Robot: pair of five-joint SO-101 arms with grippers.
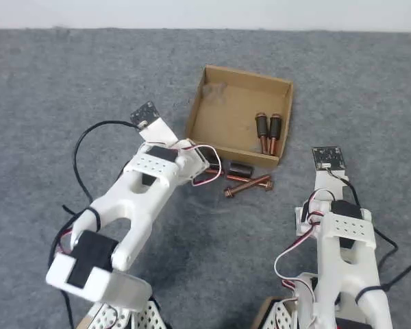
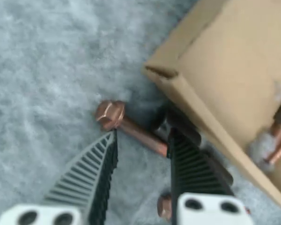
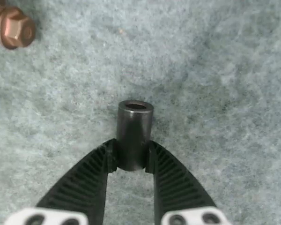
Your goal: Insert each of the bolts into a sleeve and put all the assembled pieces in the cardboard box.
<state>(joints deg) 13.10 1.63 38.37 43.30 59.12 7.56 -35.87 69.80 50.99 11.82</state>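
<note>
High view: both grippers sit under their own arm bodies, so the fingers are hidden there. The wrist views fill that in.

The left gripper [image 2: 142,136] has its fingers apart, straddling the shank of a copper hex-flange bolt [image 2: 131,129] that lies flat on the grey felt-covered worktop [image 1: 55,103]. The shank runs crosswise through the gap, with the head outside one finger. Can't tell if the pads touch it. A second copper bolt [image 2: 165,206] is mostly behind a finger, head visible. From above two bolts lie crossed beside the near wall of the open brown cardboard box [image 1: 222,113].

A second black sleeve [image 1: 241,168] lies on its side between the bolts and that wall, just beside it. In the left wrist view it is blurred and partly covered.

The right gripper [image 3: 131,154] is clamped on a black metal sleeve [image 3: 133,126]. The long axis is in line with the fingers, and the open bore faces away from the gripper. A copper bolt head [image 3: 14,29] is cut off at the frame corner.

In the box, two assembled bolt-and-sleeve pieces [image 1: 268,132] lie side by side by the wall on the right arm's side, copper ends toward the near wall.
</note>
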